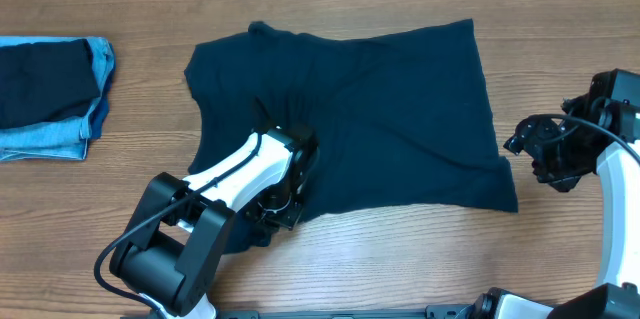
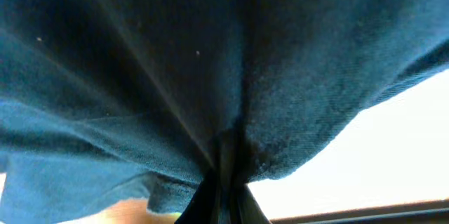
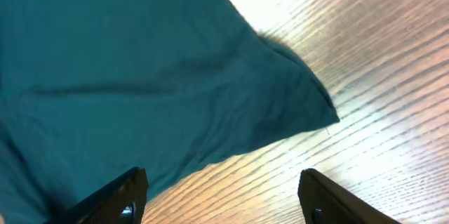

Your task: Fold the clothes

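Note:
A plain dark navy shirt point(image 1: 370, 109) lies spread across the middle of the wooden table. My left gripper point(image 1: 298, 151) is down on its near-left part, and creases in the cloth run toward it. In the left wrist view the shirt point(image 2: 175, 69) fills the frame, and the left gripper point(image 2: 226, 164) is shut on a bunched fold of it. My right gripper point(image 1: 522, 144) hovers just right of the shirt's right edge. In the right wrist view the right gripper point(image 3: 221, 185) stands open over bare wood, with the shirt's corner point(image 3: 309, 104) just beyond its fingers point(image 3: 119, 196).
A folded pile of light blue denim and dark navy cloth point(image 1: 50, 94) sits at the table's left edge. Bare wooden tabletop point(image 1: 560, 39) surrounds the shirt. The left arm's base point(image 1: 165, 254) stands at the near edge.

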Robot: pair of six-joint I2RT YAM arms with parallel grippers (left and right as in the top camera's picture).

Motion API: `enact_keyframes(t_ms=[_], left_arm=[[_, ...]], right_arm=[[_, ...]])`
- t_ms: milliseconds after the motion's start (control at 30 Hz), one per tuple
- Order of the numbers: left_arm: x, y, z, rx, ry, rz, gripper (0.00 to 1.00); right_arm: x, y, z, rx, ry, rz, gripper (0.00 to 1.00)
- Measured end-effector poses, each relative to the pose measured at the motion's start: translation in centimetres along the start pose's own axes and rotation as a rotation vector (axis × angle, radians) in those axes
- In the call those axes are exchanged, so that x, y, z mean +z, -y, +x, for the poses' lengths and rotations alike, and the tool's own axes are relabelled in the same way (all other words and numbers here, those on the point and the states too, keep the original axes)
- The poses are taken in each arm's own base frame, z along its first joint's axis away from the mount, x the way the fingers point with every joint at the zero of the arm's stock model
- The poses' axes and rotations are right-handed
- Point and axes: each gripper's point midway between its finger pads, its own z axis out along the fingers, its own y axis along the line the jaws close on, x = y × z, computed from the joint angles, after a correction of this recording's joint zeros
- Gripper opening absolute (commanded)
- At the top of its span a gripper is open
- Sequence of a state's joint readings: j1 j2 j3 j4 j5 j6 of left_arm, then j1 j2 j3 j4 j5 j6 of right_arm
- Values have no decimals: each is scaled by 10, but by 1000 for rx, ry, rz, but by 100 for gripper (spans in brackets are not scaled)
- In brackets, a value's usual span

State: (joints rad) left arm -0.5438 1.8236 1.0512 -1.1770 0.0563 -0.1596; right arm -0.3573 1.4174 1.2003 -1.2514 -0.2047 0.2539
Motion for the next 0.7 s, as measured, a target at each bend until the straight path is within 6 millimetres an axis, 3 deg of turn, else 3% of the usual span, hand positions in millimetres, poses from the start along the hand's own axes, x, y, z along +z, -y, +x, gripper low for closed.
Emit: enact_keyframes(t_ms=[167,333,433,567,700], left_arm=[[-1,-3,18,-12,-72,-15,5],[-1,-5,19,-26,-78,-22,7],[-1,-6,20,-33,-79,-30,7],[-1,-7,19,-39,-74,-34,7],[-1,-7,19,-48,-75,-37,7]], right_arm=[[8,6,10,13,-36,16,73],[14,8,13,16,-49,20,72],[27,14,21,25,-70,27,56],[48,21,28,44,-80,31,20],[78,22,36,53,-83,-20,15]])
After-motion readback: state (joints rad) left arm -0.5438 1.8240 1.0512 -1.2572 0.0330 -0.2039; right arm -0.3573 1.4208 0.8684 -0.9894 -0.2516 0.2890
